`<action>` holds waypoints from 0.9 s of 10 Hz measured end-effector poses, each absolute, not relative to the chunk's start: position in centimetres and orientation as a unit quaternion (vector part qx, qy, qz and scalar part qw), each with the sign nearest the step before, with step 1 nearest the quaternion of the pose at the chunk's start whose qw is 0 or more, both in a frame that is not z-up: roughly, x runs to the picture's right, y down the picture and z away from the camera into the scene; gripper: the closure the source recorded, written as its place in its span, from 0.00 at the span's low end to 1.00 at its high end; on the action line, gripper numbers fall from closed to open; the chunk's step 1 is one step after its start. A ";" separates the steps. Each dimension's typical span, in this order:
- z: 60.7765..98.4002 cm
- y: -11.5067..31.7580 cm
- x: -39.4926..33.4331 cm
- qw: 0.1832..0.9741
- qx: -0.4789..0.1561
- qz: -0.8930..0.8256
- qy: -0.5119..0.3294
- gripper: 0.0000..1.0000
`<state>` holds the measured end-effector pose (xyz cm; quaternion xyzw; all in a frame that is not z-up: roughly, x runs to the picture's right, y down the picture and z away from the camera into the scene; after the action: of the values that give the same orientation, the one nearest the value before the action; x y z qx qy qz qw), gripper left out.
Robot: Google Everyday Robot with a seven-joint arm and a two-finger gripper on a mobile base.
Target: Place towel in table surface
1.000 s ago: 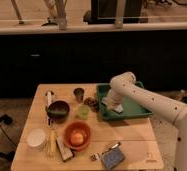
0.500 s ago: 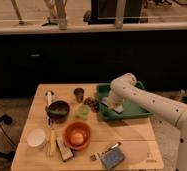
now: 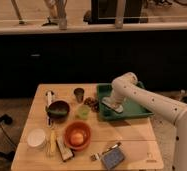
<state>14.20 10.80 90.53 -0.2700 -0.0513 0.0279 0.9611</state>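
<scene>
Over the last half second the arm has hardly shifted; it stays bent down over the green tray [image 3: 137, 111], and the end effector [image 3: 115, 103] remains low inside the tray's left half. Whether the end effector is open or clamped on anything cannot be told from this view.

A pale grey patch, the towel [image 3: 107, 102], lies on the tray floor right at the end effector's tip. The two look to be touching, though where one ends and the other begins is unclear. The towel is inside the tray, not on the bench [image 3: 134, 140], whose bare light wooden planks show in front of the tray.

Everything else sits apart from the tray:
- A dark cluster of small items [image 3: 91, 102] lies just beside the tray's left rim.
- A small dark cup [image 3: 79, 94] stands a little further left of the tray than that.
- A green cup [image 3: 83, 113] stands near the tray's front left corner.
- A dark bowl [image 3: 58, 110] sits well to the tray's left.
- An orange bowl [image 3: 77, 136] with something pale orange inside is in front of the tray and to its left.
- A white bowl [image 3: 36, 138] is the piece farthest from the tray, near the bench's left edge.
- A bluish checkered pad [image 3: 113, 158] lies straight in front of the tray, at the bench's near edge.
</scene>
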 end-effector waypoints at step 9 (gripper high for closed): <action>93.5 10.9 15.3 0.950 -0.306 0.046 -0.046 0.20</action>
<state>15.27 10.94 93.46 -0.3060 -0.0462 0.0465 0.9498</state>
